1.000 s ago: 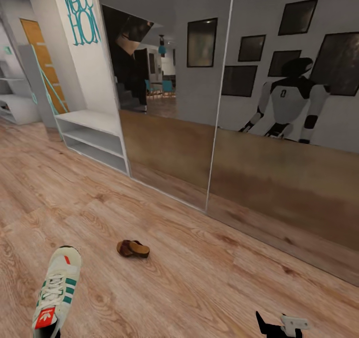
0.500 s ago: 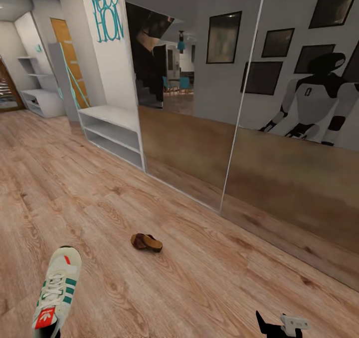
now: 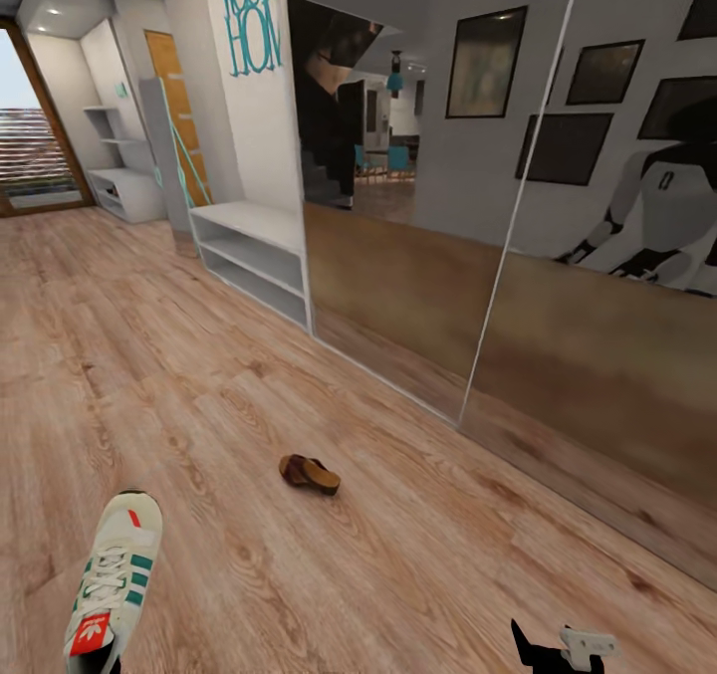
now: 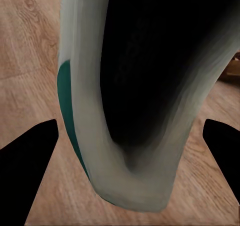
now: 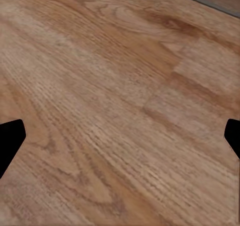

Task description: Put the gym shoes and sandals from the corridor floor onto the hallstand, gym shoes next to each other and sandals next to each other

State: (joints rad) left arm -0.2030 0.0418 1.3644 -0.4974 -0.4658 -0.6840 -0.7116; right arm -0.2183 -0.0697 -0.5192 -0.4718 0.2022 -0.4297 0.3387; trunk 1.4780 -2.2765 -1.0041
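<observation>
A white gym shoe (image 3: pixel 112 579) with green stripes and a red-orange tongue patch hangs above the corridor floor (image 3: pixel 149 375) at the lower left. My left gripper (image 4: pixel 125 151) is shut on the gym shoe (image 4: pixel 135 91), and its dark fingers (image 4: pixel 27 168) stand on either side of it. One reddish-brown sandal (image 3: pixel 309 474) lies on the planks ahead, apart from both grippers. My right gripper (image 3: pixel 563 649) is open at the lower right, and between its fingers (image 5: pixel 10 141) I see only bare floor (image 5: pixel 120 101). The hallstand (image 3: pixel 124 188), pale grey with staggered upper shelves, stands far off at the back left.
A plain pale-grey two-tier bench (image 3: pixel 254 256) stands against the wall with teal lettering. Mirrored wardrobe doors (image 3: pixel 468 256) run along the right and reflect the robot. A glass door (image 3: pixel 35 136) closes the corridor's far left end. Open floor lies between me and the hallstand.
The whole view has swung left, so the sandal, bench and mirrors slid to the right and the hallstand came fully into sight. The held gym shoe and both grippers keep their places.
</observation>
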